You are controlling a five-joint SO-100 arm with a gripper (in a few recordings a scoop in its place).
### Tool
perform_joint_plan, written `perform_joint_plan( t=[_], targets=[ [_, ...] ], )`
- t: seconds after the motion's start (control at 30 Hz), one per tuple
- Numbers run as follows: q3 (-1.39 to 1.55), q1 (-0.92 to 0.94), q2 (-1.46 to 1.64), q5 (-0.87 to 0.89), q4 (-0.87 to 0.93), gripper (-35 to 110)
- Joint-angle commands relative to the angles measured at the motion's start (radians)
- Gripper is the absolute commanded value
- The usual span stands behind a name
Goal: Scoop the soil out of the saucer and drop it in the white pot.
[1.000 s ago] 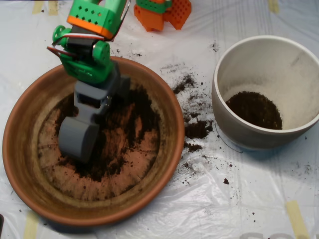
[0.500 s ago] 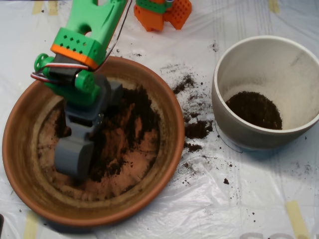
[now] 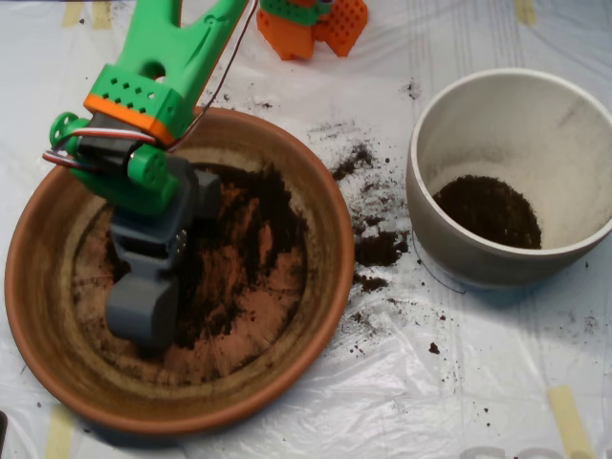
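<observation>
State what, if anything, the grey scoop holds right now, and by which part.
It cannot be told. The grey clamshell scoop sits low among dark loose soil in the round terracotta saucer, its inside hidden.

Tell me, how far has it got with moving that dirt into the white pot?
Partway. The white pot already holds a dark heap on its bottom, so some loads went in. Right now the grey scoop is down in the saucer, among the soil. Left to do: plenty of it covers the dish floor, and spilled crumbs lie on the plastic sheet between dish and pot.
</observation>
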Motion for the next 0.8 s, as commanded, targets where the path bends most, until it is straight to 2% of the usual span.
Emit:
perform_joint_plan(
  t=[0.0,0.13,0.37,0.43,0.5,0.77],
  targets=[
    [0.032,0.023,0.021,-0.009,-0.005,45],
    [0.115,0.028,0.080,-0.014,-0.057,43],
    [0.482,0.011,0.342,-0.037,-0.255,42],
    [0.583,0.006,0.413,-0.040,-0.308,37],
    [0.661,0.005,0.472,-0.034,-0.351,25],
    [0.811,0.017,0.618,-0.032,-0.448,16]
  ],
)
